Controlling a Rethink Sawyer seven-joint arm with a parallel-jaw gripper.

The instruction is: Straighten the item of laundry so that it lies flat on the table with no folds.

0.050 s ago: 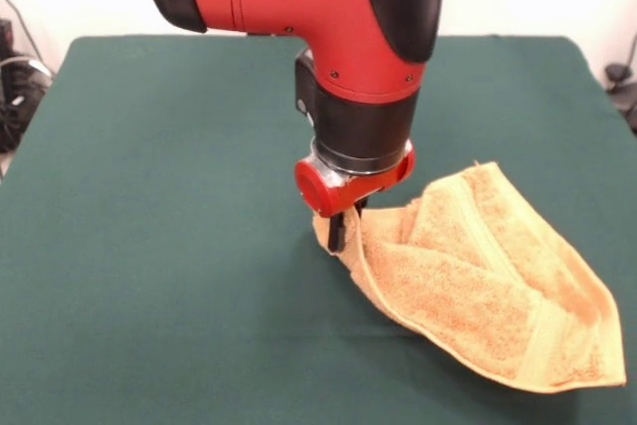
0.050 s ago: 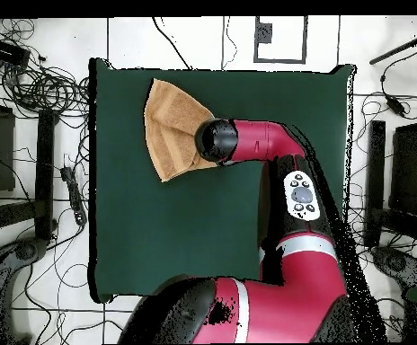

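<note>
Worktop (image 1: 179, 276): a large rectangular surface covered in dark green cloth, filling most of the front view. In the overhead view it appears as a dark green rectangle with cables and equipment on the floor around it.

Arm (image 1: 328, 17): red and black, descending into the front view from above, its black wrist collar and red flange directly above the tool. In the overhead view the arm reaches from the base at the bottom edge up and across to the edge of the towel, where its black end cap hides the tool.

Towel (image 1: 478, 286): orange-tan terry, lying on the worktop in the lower right of the front view, close to the worktop's near edge and right side. It is not flat. It is folded over itself into a roughly triangular shape, with several layers overlapping and a woven band stripe visible along the hem at the lower right. One corner is drawn up off the surface at the tool, so the cloth slopes from that raised point down to the worktop.

Tool (image 1: 341, 226): small, dark, below the red flange, positioned at the raised corner of the towel. It appears clamped on that corner; the cloth hangs from it.
</note>
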